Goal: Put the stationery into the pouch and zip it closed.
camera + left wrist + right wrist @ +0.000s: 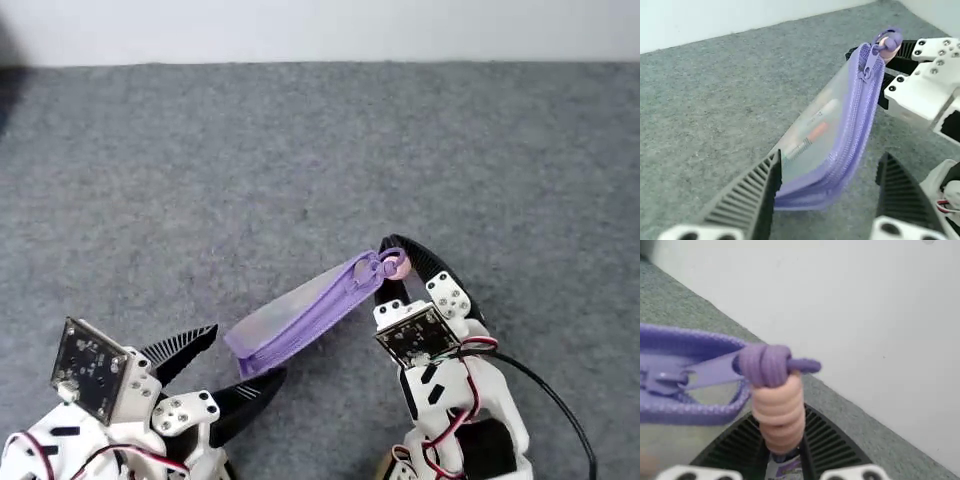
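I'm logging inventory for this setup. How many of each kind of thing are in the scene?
Pouch: 1
Zip pull: 1
Grippers: 2, left gripper and right gripper
Stationery inside: too blurred to count
Total: 4, stationery aside

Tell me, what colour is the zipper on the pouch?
Purple. The zipper shows best in the left wrist view.

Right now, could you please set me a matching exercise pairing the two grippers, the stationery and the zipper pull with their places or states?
Things: 1 left gripper; 2 right gripper; 3 stationery; 4 zipper pull.
States: A inside the pouch; B peach and purple; C open, straddling the pouch's end; D shut on the zipper pull.
Pairs: 1-C; 2-D; 3-A; 4-B.
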